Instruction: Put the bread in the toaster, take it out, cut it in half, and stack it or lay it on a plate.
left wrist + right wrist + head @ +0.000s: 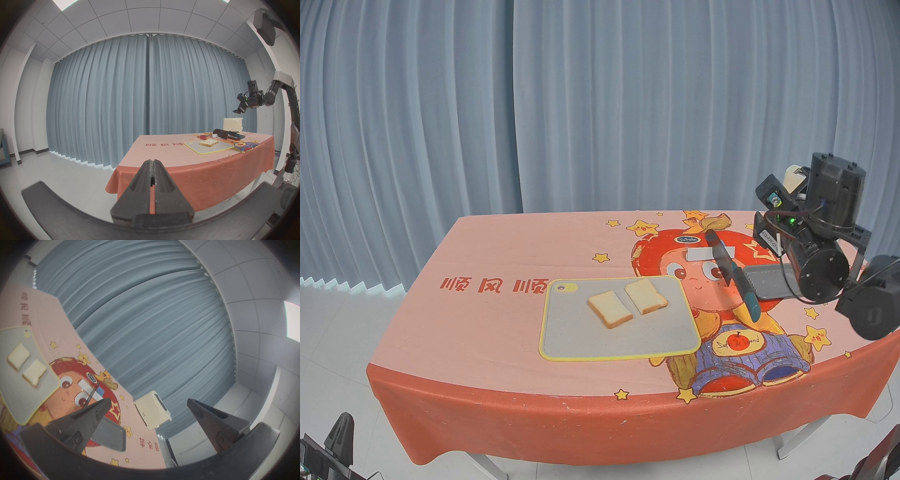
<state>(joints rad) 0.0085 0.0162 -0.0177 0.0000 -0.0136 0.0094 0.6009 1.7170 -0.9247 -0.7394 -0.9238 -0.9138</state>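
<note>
Table: carrying the cutting board near its front edge.
Bread halves: lying just apart at the board's far edge.
Right gripper: hanging released above the table's right edge.
Left gripper: hanging clenched and empty, off the table.
Plating, probably: not yet begun, neither half being held.

- My left end effector is closed, its two fingers pressed flat together with only a thin seam between them, and nothing is clamped in it.
- My left arm sits low, off to my left and well apart from the desk. The wrist is level and the end effector points across toward the desk's side.
- My right end effector is spread wide, its fingers far apart and gripping nothing.
- My right arm is raised above the right end of the desk, bent at the elbow, with the wrist rolled to one side. It touches nothing.
</note>
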